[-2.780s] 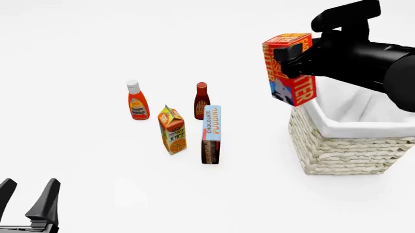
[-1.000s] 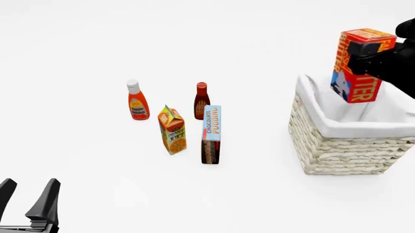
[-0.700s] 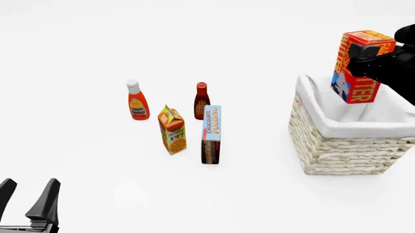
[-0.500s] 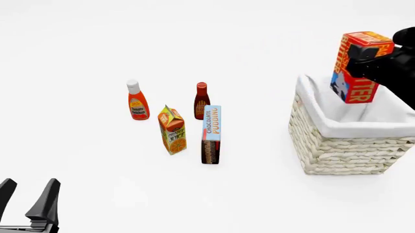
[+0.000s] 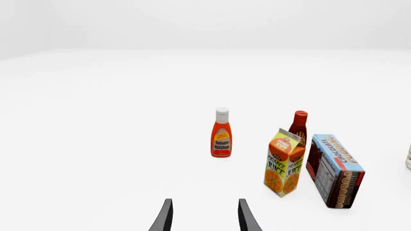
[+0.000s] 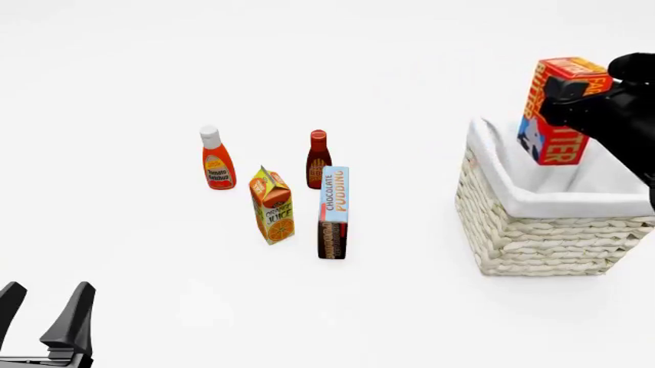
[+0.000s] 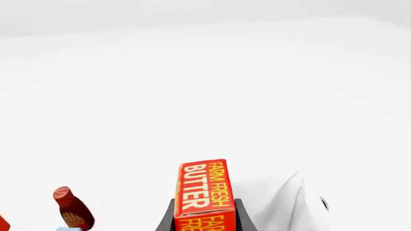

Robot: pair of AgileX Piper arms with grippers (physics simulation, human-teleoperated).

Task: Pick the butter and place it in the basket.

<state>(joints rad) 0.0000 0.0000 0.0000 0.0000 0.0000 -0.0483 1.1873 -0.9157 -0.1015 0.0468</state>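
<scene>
the basket (image 6: 542, 230) sits at the right edge of the table (image 6: 409, 77), and over the last few seconds the right gripper (image 6: 573, 96) has carried the butter (image 6: 553, 115) from beyond the basket's near-left corner to a spot above its left half, with little sideways travel in the last second and perhaps a slight drop. that reads as the carry being all but done: what is left is to lower and let go. the right gripper is clamped on the butter, a finger on each narrow side as the right wrist view shows, and the carton hangs tilted, its lower end above the white liner rim and not touching it. the opening below looks bare and wide next to the carton, so there is room to descend; the rim nearest it is the left one, so a small shift toward the basket's middle would be safer. the chocolate pudding box (image 6: 333, 213), orange juice carton (image 6: 272, 205), ketchup bottle (image 6: 216, 159) and dark sauce bottle (image 6: 318, 159) stand clustered mid-table, well apart from the basket. the left gripper (image 6: 46, 318) rests at the near-left corner, fingers apart, holding nothing.
</scene>
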